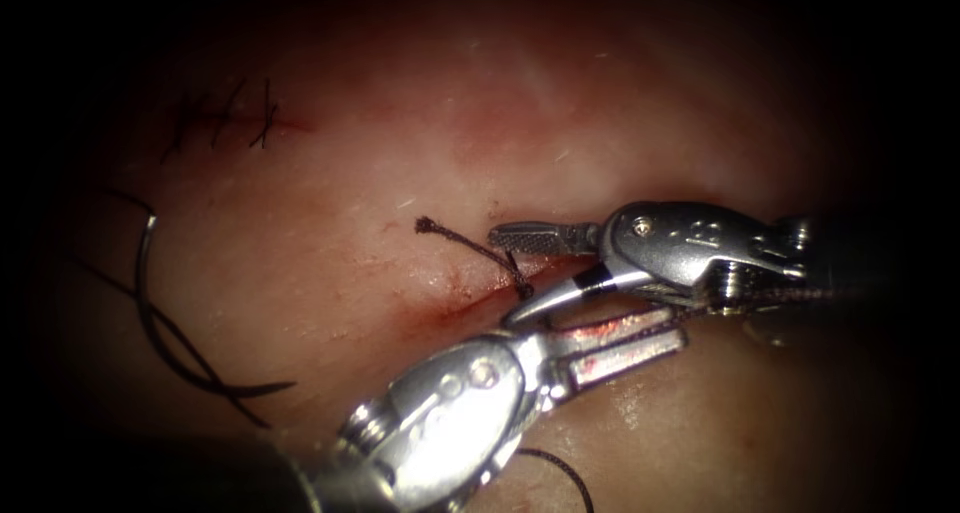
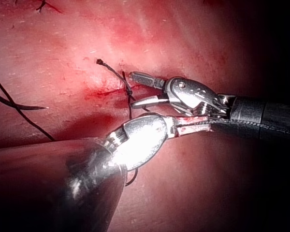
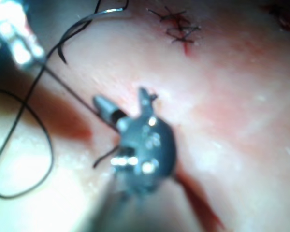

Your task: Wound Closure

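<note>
Two hands meet at the cut [image 1: 440, 308] in the tissue [image 1: 400, 113], and the left hand [image 1: 625, 348] is partly hidden — its upper jaw runs under the right hand, and whether it grips anything there is hard to make out, though its red-smeared jaws look closed. The right hand [image 1: 520, 273] is spread wide, jaws straddling the knotted thread [image 1: 470, 245] at the cut, holding nothing. Well to the left of the cut the needle [image 1: 150, 303] lies loose on the tissue — held by neither hand — below the finished stitches [image 1: 225, 118].
</note>
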`<action>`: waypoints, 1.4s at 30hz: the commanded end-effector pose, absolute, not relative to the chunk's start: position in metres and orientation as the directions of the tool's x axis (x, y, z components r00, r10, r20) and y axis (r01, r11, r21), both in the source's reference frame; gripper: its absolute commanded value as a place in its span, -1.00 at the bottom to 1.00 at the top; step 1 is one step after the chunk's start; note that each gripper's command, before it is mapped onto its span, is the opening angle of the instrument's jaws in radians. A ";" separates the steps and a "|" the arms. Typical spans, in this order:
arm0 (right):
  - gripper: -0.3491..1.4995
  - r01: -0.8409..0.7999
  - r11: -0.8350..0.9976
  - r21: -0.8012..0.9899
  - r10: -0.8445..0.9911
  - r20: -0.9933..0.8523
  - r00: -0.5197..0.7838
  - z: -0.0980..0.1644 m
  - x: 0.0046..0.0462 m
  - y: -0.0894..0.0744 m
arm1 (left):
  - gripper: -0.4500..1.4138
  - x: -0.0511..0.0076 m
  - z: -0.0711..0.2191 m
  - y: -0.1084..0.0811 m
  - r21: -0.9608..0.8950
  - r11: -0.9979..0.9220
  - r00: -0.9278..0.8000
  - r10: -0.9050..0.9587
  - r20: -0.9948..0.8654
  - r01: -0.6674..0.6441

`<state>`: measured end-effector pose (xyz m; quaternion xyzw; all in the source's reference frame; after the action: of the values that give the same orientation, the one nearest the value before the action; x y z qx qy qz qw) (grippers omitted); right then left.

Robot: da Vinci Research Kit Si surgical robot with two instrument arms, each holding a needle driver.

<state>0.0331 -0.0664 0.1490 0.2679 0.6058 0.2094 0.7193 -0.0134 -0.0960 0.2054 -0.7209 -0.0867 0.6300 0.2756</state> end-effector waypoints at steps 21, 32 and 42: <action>-0.86 0.259 0.716 0.648 0.601 -0.762 0.243 0.152 0.0366 -0.072 | -1.00 -0.0119 0.212 -0.092 -0.510 -0.837 0.180 0.480 -0.858 -0.197; -1.00 0.418 0.525 0.741 0.758 -0.631 0.167 0.152 0.0365 -0.072 | -1.00 -0.0102 0.218 -0.090 -0.523 -0.844 0.176 0.500 -0.848 -0.122; -1.00 0.473 0.436 0.766 0.850 -0.523 0.063 0.152 0.0345 -0.072 | -1.00 -0.0080 0.219 -0.090 -0.518 -0.855 0.164 0.507 -0.847 -0.034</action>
<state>0.0339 -0.0712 0.1519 0.5018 0.6627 0.1807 0.5257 -0.0072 -0.0892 0.2190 -0.7320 -0.1625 0.6268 0.2118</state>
